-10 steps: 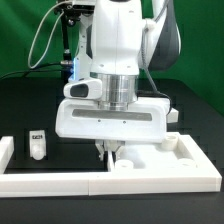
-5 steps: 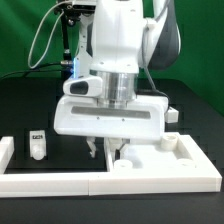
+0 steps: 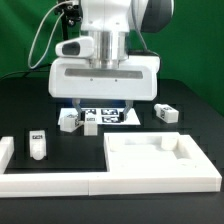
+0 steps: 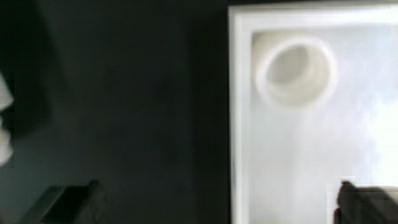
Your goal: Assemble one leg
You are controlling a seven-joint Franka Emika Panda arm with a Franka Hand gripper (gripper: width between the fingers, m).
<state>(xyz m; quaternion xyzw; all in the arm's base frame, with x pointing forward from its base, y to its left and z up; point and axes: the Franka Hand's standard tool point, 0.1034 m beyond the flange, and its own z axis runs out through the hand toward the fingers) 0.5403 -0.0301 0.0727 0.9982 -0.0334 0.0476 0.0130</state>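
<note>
Black tabletop (image 3: 25, 100), green backdrop, cables behind the arm on the exterior view's left. A white rail (image 3: 50, 184) runs along the near edge.

Arm (image 3: 105, 25) is up high, its wide white hand housing (image 3: 105, 78) well above the table.

Gripper (image 4: 217, 205): in the wrist view the two dark fingertips (image 4: 71, 205) sit at opposite sides of the frame, spread wide with nothing between them. They are above the edge of the slab (image 4: 329, 150), where its rim meets bare table. One round hole (image 4: 297, 72) in the slab shows below. A blurred white patch at the frame edge cannot be identified.

Leg (image 3: 38, 143): lying on the table at the exterior view's left, tag facing the camera, near the rail, well apart from the gripper.

Second post (image 3: 68, 120) lies just beside the marker board (image 3: 105, 116), on its left in the exterior view. Third post (image 3: 166, 113) lies off the board's right side.

Slab fills the near right of the table, flat, raised rim, just behind the rail.
</note>
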